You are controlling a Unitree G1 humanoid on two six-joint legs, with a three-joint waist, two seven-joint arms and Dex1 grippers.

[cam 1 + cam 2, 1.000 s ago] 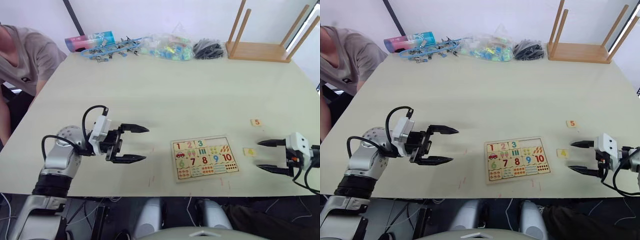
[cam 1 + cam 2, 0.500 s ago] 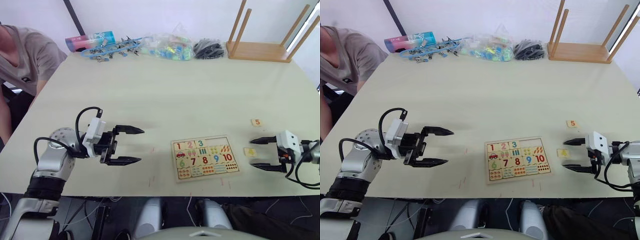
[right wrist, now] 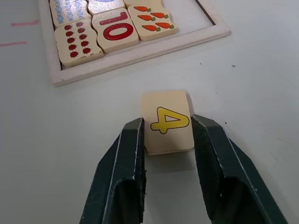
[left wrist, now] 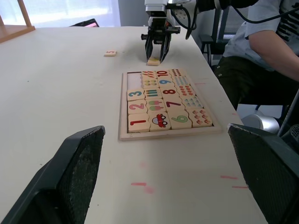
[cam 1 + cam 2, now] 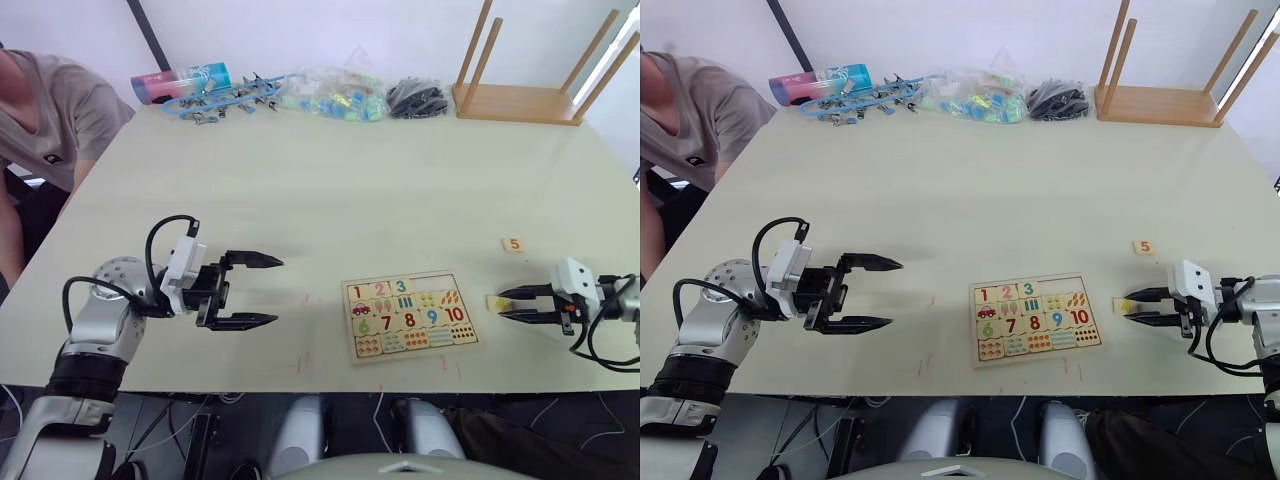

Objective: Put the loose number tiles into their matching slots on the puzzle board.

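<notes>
Left claw (image 5: 250, 291) hovers over bare table (image 5: 330, 190), fingers spread wide, nothing between them, well left of the puzzle board (image 5: 409, 315).

Board lies flat near the table's front edge. Top row: tiles 1 (image 5: 357, 293), 2 (image 5: 379, 290) and 3 (image 5: 400, 287) seated, the two slots to their right (image 4: 134, 81) open. Lower rows hold 6 to 10 plus the counting pictures.

Tile 4 (image 3: 166, 120), yellow digit, sits on the table just right of the board's right edge. Right claw (image 5: 512, 304) is narrowed around it, one finger on each side of the tile; wrist view shows both fingers (image 3: 130, 154) touching or nearly touching its edges, can't tell which. Tile looks to be flat on the table.

Tile 5 (image 5: 514, 244), orange digit, lies loose farther back on the table, apart from the right claw and the board.
</notes>
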